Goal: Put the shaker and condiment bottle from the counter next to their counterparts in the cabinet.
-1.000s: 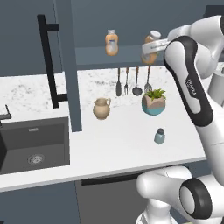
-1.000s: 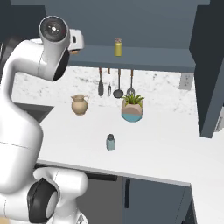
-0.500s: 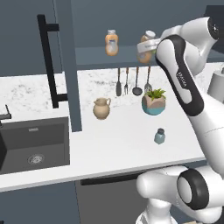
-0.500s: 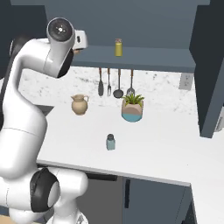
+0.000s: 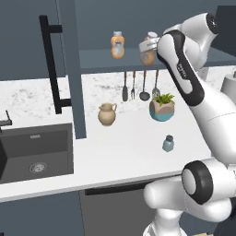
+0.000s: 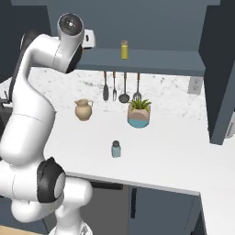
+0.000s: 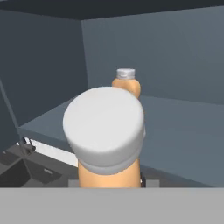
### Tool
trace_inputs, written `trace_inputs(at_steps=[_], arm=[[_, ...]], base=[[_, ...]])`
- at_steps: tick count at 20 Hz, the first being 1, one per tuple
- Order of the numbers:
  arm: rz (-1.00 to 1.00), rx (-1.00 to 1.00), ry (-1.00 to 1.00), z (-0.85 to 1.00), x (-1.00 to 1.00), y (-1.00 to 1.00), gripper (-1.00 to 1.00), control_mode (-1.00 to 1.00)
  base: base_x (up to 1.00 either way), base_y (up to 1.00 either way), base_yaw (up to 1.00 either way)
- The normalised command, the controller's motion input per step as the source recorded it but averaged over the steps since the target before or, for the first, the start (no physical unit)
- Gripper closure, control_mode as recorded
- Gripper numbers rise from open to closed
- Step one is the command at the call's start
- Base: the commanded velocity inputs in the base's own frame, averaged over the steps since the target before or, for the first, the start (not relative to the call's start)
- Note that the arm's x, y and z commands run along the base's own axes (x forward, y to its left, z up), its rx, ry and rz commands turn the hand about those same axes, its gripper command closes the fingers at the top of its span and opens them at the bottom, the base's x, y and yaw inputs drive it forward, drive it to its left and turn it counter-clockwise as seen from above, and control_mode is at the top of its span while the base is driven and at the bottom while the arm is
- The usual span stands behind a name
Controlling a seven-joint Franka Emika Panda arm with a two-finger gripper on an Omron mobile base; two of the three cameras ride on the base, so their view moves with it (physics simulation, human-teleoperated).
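We have the condiment bottle (image 7: pixel 107 140) clamped in shut jaws at the cabinet (image 5: pixel 193 60) shelf, lining up beside its counterpart (image 5: pixel 118 45) (shaker (image 5: pixel 168 143) waits near the bench (image 5: pixel 120 152) front edge).

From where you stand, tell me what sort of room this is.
A kitchen, rendered rather than real: a plain white counter with an inset dark sink, utensils hanging under a slate-blue cabinet shelf, and an orange condiment bottle on it.
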Motion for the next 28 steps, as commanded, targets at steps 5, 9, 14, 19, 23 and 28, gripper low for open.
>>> trace_inputs(at_steps=[5,9,14,19,23,28], arm=[[0.0,0.0,0.0,0.0,0.24,0.0,1.0,-1.0],[-0.01,0.0,0.0,0.0,0.19,0.0,1.0,-1.0],[-0.03,0.0,0.0,-0.01,0.09,0.0,1.0,-1.0],[-0.04,0.0,0.0,-0.04,0.0,0.0,1.0,-1.0],[-0.04,0.0,-0.01,-0.14,0.0,0.0,1.0,-1.0],[-0.04,0.0,-0.04,-0.15,0.05,0.0,1.0,-1.0]], base=[[0.0,0.0,0.0],[0.0,0.0,0.0],[0.0,0.0,0.0],[0.0,0.0,0.0],[0.0,0.0,0.0],[0.0,0.0,0.0]])
